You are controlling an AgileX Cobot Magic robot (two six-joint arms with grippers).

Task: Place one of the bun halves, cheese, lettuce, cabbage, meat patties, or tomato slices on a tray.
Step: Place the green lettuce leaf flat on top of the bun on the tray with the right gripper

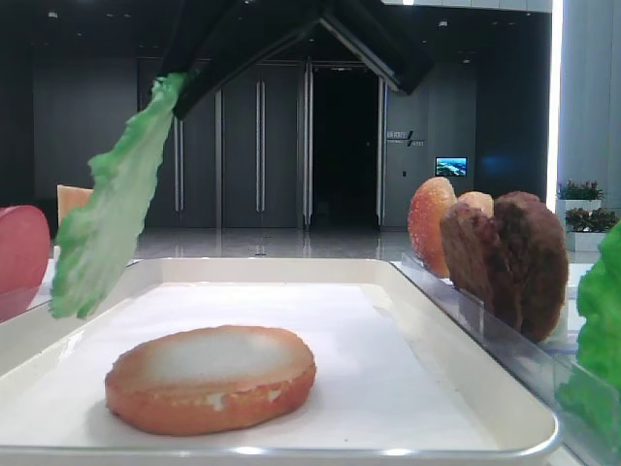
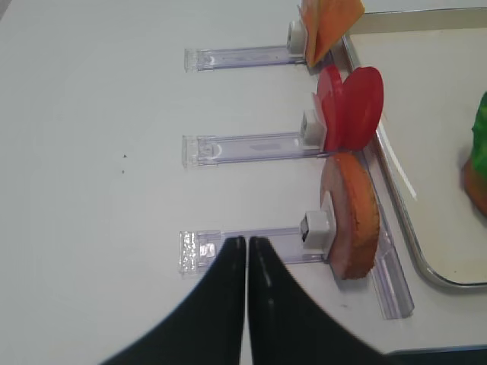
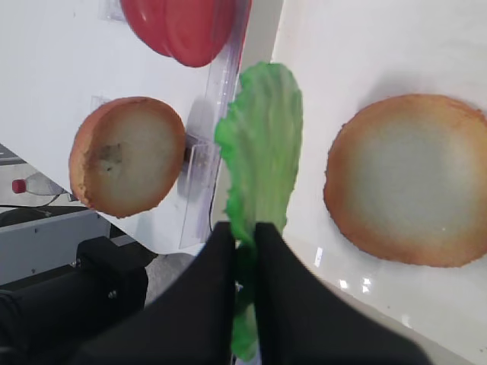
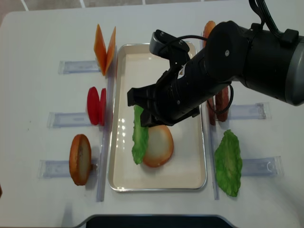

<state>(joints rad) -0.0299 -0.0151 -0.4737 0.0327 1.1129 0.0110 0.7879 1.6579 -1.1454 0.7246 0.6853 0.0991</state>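
Observation:
My right gripper [image 3: 244, 232] is shut on one end of a bright green lettuce leaf [image 3: 262, 144]. The leaf [image 4: 139, 135] hangs over the left part of the off-white tray [image 4: 156, 61], and its lower end droops beside a bun half [image 4: 159, 145]. That bun half [image 1: 209, 374] lies on the tray's paper with its pale flat face up. In the low exterior view the lettuce [image 1: 107, 214] dangles from the dark fingers [image 1: 179, 85] above the tray's [image 1: 388, 291] left rim. My left gripper [image 2: 247, 242] is shut and empty over the table, near a clear holder's end.
Left of the tray, clear holders carry cheese slices [image 4: 105, 45], tomato slices [image 4: 96, 105] and another bun half [image 4: 80, 159]. On the right stand meat patties [image 1: 509, 257], a domed bun [image 1: 432, 223] and a second lettuce leaf [image 4: 229, 161].

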